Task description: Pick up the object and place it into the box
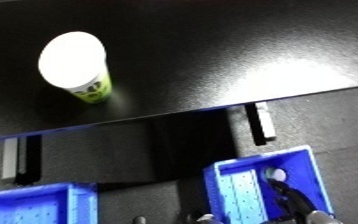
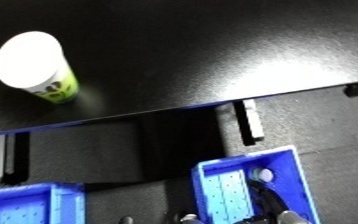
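The cup (image 1: 76, 66) is seen standing upright, far up-left of the right hand (image 1: 293, 200), whose finger state cannot be told.

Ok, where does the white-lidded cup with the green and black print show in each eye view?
Left eye view: the white-lidded cup with green and black print stands on the black table, upper left.
Right eye view: the same cup sits nearer the left edge.
Shared landmark: the blue perforated bin at lower right in both.
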Controlling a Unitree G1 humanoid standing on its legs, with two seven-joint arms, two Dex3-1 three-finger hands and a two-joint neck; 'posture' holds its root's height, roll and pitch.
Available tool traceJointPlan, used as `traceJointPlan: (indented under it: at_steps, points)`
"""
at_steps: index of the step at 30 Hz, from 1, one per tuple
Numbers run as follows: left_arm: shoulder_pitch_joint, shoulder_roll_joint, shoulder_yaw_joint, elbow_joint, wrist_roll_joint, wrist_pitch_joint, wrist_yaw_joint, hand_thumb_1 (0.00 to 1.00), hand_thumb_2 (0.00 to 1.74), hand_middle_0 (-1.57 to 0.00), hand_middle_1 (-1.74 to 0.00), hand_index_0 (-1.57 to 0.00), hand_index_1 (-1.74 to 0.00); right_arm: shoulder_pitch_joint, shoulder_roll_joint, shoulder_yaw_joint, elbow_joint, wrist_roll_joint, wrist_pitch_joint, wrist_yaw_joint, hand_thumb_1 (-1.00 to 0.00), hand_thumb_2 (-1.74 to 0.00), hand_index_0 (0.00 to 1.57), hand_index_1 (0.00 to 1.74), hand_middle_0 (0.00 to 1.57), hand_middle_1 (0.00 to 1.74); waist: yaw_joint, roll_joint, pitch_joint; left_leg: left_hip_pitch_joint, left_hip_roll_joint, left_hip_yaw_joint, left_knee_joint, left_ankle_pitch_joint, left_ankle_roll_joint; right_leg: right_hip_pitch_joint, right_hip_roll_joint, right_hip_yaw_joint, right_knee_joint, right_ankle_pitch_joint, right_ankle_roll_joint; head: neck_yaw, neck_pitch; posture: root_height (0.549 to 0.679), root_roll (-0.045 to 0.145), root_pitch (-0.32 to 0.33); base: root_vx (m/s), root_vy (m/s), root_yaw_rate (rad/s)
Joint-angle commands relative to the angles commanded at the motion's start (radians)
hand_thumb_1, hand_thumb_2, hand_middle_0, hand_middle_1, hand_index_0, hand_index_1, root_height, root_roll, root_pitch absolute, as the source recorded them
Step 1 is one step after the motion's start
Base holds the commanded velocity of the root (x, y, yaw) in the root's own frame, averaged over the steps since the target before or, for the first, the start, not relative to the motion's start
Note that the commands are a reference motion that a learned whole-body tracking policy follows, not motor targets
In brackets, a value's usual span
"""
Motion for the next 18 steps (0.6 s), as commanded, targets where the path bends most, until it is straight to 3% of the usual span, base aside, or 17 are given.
traceJointPlan:
  at_steps: [4, 8, 13, 18]
  points:
    - [0.009, 0.003, 0.0, -0.011, -0.001, -0.032, 0.031, 0.0, 0.0, 0.0, 0.0, 0.0, 0.0, 0.028, 0.024, 0.009, -0.026, 0.013, 0.004, -0.04, 0.0, 0.0, 0.0, 0.0, 0.0, 0.0, 0.017, -0.001, 0.005, 0.0, -0.01, -0.012, 0.017, -0.005, 0.0046, 0.012, -0.0101, -0.014, 0.01, -0.005, 0.0057, -0.157, -0.002, 0.623, 0.057, -0.098, 0.046, -0.025, 0.212]
    - [0.015, 0.002, 0.01, -0.015, 0.003, -0.042, 0.033, 0.0, 0.0, 0.0, 0.0, 0.0, 0.0, 0.047, 0.038, 0.019, -0.033, 0.008, 0.005, -0.057, 0.0, 0.0, 0.0, 0.0, 0.0, 0.0, 0.025, -0.003, 0.01, 0.001, -0.016, -0.016, 0.034, -0.013, 0.0136, 0.021, -0.0166, -0.026, 0.012, -0.007, 0.0082, -0.296, -0.03, 0.623, 0.056, -0.105, 0.03, -0.015, 0.075]
    - [0.012, 0.006, 0.021, -0.006, 0.008, -0.059, 0.03, 0.0, 0.0, 0.0, 0.0, 0.0, 0.0, 0.047, 0.054, 0.029, -0.005, -0.002, -0.009, -0.054, 0.0, 0.0, 0.0, 0.0, 0.0, 0.0, 0.031, -0.005, 0.01, 0.006, -0.012, -0.018, 0.042, -0.017, 0.0251, 0.023, -0.0235, -0.033, 0.03, -0.009, 0.0132, -0.39, -0.091, 0.621, 0.05, -0.115, 0.03, -0.006, -0.029]
    - [-0.003, 0.015, 0.025, -0.007, -0.013, -0.061, -0.015, 0.0, 0.0, 0.0, 0.0, 0.0, 0.0, 0.043, 0.061, 0.036, 0.022, -0.019, -0.014, -0.044, 0.0, 0.0, 0.0, 0.0, 0.0, 0.0, 0.028, -0.007, 0.006, 0.012, -0.005, -0.019, 0.039, -0.018, 0.0281, 0.025, -0.0259, -0.034, 0.037, -0.014, 0.0168, -0.444, -0.166, 0.619, 0.045, -0.121, 0.016, 0.01, -0.042]
